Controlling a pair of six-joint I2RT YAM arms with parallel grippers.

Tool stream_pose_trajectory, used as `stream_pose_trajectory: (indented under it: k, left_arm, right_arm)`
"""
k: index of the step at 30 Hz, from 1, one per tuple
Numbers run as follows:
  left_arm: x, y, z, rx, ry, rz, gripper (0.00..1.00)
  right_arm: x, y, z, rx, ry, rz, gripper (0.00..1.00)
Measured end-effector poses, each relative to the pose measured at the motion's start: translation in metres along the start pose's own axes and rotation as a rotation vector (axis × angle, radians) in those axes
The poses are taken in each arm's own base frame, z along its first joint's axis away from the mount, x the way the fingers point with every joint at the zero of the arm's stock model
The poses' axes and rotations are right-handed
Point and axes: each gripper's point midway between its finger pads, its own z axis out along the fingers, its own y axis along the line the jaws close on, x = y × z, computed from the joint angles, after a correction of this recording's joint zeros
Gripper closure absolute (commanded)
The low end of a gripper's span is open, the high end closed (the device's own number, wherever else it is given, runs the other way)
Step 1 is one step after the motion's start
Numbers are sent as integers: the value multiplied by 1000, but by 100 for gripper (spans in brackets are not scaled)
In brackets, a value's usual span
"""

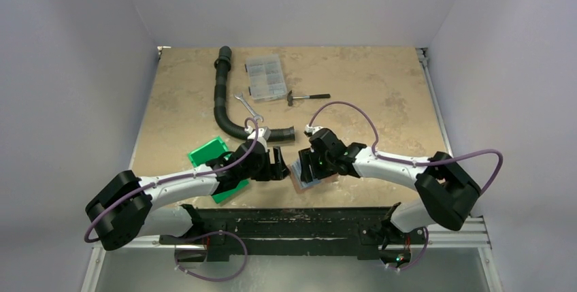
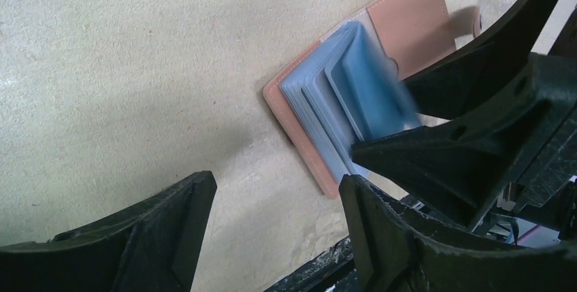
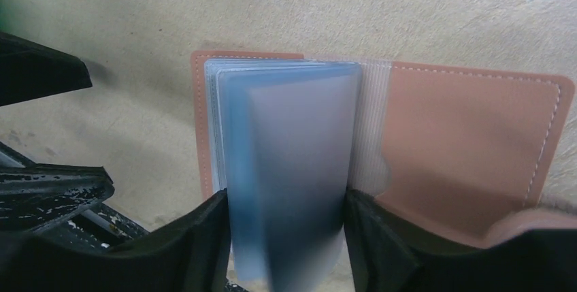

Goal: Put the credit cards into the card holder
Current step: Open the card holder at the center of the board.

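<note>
The top view shows the card holder (image 1: pixel 301 175) lying open near the worktop's (image 1: pixel 381 88) front edge, between both arms. In the right wrist view a raised, blurred blue-grey pocket leaf (image 3: pixel 292 135) is between the right gripper's fingers, with reddish-tan lining beside it. The left gripper (image 2: pixel 275 190) is held wide and empty.

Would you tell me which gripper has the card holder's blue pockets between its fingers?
The right gripper: its fingers flank the blue pockets; the left gripper spans only bare table.
</note>
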Motion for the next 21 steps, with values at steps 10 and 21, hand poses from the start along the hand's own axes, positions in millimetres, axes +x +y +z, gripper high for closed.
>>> stream_pose_trajectory:
  k: [10,21]
  left_arm:
    - [4,0,2,4,17,0,26]
    - [-1,-9,0,28,17,0,34]
  right_arm:
    - [-2,2,2,-24,-31,39,77]
    - [-5,12,-3,-326,-66,214,87]
